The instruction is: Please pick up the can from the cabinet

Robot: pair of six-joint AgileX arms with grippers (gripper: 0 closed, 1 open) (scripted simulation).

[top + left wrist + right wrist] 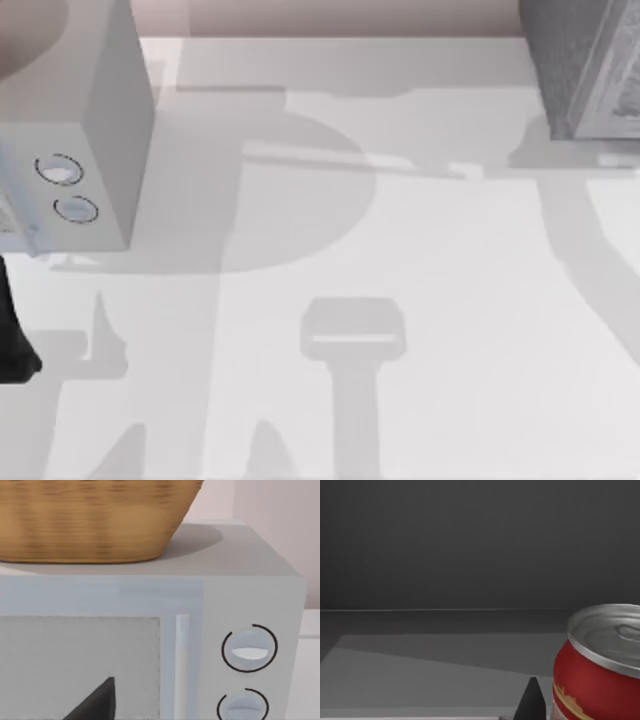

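- The cabinet [585, 65] is our landmark: its dark speckled side and white-framed front sit at the far right corner of the white table [420, 260].
- In our right wrist view, the can [600, 665] stands upright on a grey floor inside a dark, shadowed space; it is red with a silver lid and a yellow band.
- A dark fingertip [532, 700] of our right gripper rises just beside the can, without visibly touching it; we cannot tell whether that pincer is spread or closed.
- Well apart from the cabinet, at the table's left edge, stands a pale grey box [90, 130] with two round rings.
- Our left wrist view faces this box, with a wicker basket [95, 520] resting on top.
- A dark fingertip [97, 702] of our left gripper shows before the box's front panel; its pincer state we cannot tell.
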